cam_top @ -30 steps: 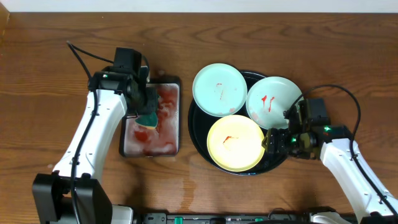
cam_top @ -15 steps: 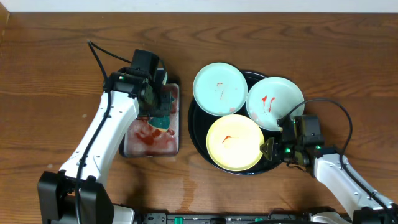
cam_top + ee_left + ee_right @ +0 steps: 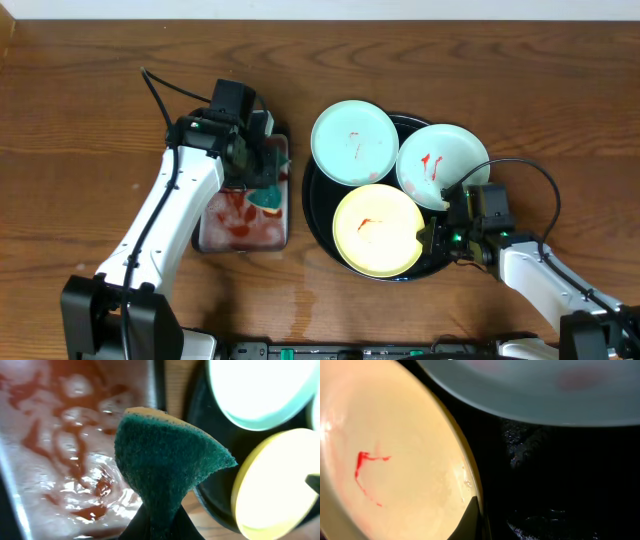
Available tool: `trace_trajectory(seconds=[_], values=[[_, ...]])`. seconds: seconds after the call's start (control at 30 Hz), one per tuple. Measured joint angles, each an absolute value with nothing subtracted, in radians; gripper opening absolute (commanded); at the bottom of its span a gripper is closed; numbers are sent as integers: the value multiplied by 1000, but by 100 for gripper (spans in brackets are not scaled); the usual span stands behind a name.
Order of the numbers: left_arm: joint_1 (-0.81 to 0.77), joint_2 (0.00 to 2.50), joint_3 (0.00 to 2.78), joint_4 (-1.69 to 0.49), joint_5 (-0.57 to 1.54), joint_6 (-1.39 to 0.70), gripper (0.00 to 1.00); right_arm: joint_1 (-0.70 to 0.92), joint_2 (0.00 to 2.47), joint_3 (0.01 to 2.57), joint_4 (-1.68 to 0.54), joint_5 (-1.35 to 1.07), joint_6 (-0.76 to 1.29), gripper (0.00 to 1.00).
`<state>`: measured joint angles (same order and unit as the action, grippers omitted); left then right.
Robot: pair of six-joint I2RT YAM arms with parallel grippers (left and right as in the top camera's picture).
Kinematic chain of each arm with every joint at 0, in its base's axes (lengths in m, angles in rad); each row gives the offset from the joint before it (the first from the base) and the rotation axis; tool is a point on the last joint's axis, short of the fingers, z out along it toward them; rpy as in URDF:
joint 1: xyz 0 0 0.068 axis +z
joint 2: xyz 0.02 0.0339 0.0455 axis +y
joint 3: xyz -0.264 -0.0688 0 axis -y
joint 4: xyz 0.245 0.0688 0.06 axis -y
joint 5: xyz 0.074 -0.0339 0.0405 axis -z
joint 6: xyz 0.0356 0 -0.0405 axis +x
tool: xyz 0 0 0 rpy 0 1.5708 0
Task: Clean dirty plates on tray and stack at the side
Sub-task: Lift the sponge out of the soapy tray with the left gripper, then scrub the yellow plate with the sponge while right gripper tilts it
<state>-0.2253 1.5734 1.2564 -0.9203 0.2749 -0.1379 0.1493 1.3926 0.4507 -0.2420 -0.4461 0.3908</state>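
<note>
Three plates lie on the black tray (image 3: 318,205): two pale blue-green (image 3: 442,165) and one pale yellow (image 3: 378,230), each with red smears. My right gripper (image 3: 430,238) is shut on the yellow plate's right rim. In the right wrist view, one dark finger (image 3: 472,520) lies over the rim of the yellow plate (image 3: 395,460); the other is hidden beneath. My left gripper (image 3: 262,185) is shut on a green sponge (image 3: 165,460), held above the right edge of the rectangular dish (image 3: 75,435).
The rectangular dish (image 3: 240,215) of red-stained suds sits just left of the tray. A wet patch (image 3: 300,310) marks the wood near the front edge. Bare brown tabletop (image 3: 80,120) stretches to the far left and behind.
My right gripper has slid in from the tray's right edge and closed on the yellow plate's rim. The left arm carried the sponge rightward toward the tray.
</note>
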Motion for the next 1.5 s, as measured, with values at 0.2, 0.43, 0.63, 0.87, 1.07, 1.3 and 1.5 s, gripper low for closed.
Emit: trace_trajectory(seconds=[0.2,0.43,0.63,0.87,1.07,1.3,1.5], values=[[-333,1573,1256,-902,356,-188,7,149,1396,455,-249,-443,413,1],[-572,1573,1214,-746,383,-305,7,150,1399,461,-260,-441,414,1],[-701,1620,1140,-612,374,-443,8,150,1399,463,-262,-442,414,1],[-768,1776,1127,-508,360,-548,8,150,1399,463,-263,-442,414,1],[-790,1862,1132,-548,226,-545,7,150,1399,464,-264,-451,418,1],[-804,1856,1155,-649,-70,-522,7,153,1401,464,-269,-466,422,1],[-805,1857,1151,-559,-59,-498,7,160,1401,464,-271,-471,429,1]])
